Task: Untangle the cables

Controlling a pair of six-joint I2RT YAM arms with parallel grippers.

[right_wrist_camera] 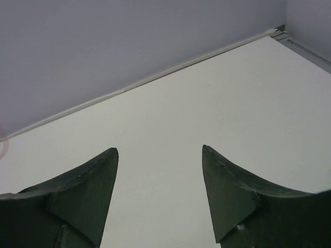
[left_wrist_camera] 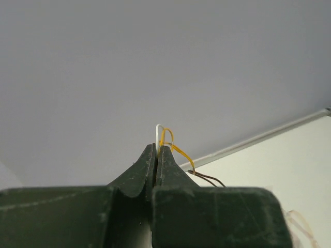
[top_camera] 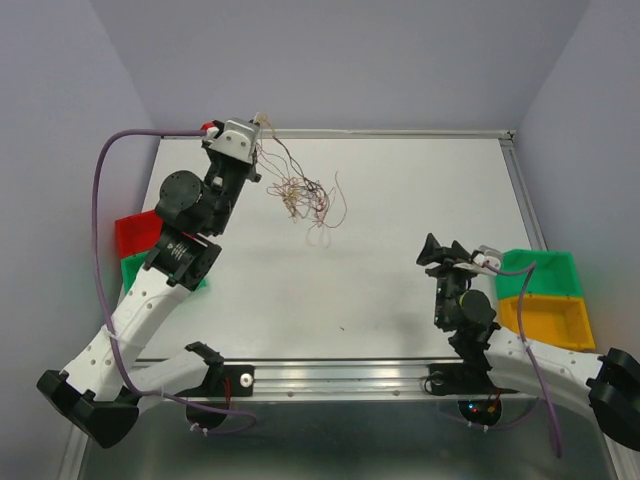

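Observation:
The cables (top_camera: 305,195) are thin yellow, orange, red and brown wires, bunched in a loose tangle hanging in the air over the white table (top_camera: 420,190) left of centre at the back. Several strands rise from the tangle up to my left gripper (top_camera: 258,128), which is lifted near the back left corner. In the left wrist view my left gripper (left_wrist_camera: 157,146) is shut on a white and a yellow cable (left_wrist_camera: 181,152), with brown strands (left_wrist_camera: 208,178) trailing to the right. My right gripper (top_camera: 428,252) hovers over the table's right side, far from the tangle. It is open (right_wrist_camera: 159,150), with only bare table between its fingers.
A red bin (top_camera: 135,232) and a green bin (top_camera: 133,268) sit at the table's left edge under the left arm. A green bin (top_camera: 545,272) and a yellow bin (top_camera: 548,320) sit at the right edge. Walls close the back and both sides.

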